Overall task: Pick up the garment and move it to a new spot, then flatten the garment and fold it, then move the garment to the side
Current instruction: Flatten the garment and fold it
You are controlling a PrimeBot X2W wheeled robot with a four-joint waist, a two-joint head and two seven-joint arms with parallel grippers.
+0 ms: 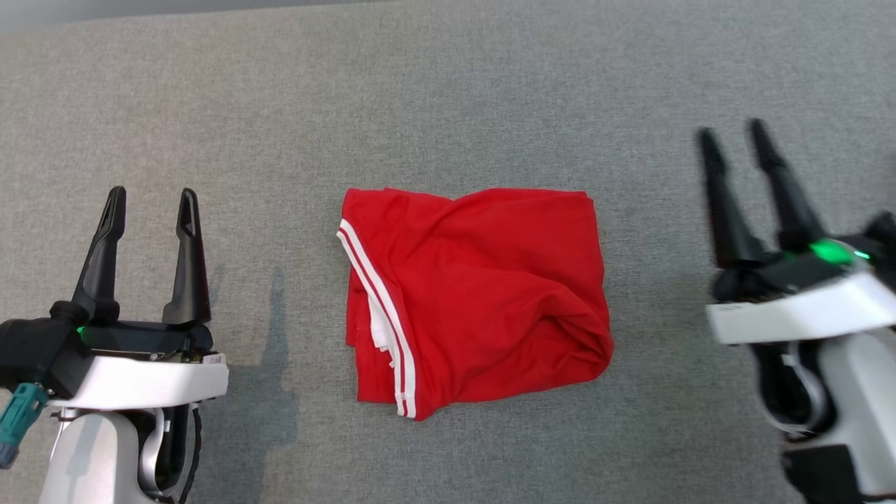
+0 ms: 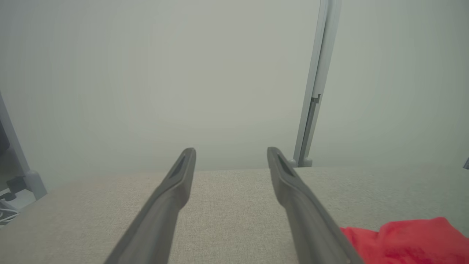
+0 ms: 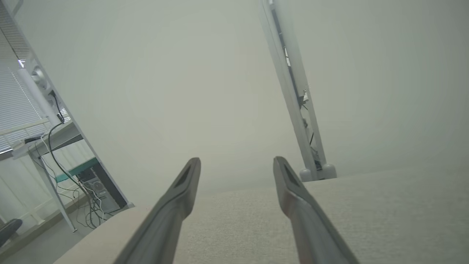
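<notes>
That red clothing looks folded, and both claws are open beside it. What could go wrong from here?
The red garment is a loose, rumpled fold, so a pinch at one edge might grab only the top layer and undo it. The white-striped edge sticks out and may drag on the grey table when slid aside.

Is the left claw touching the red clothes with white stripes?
Apart. The head view shows bare grey fabric tabletop between the left gripper and the red white-striped garment.
</notes>
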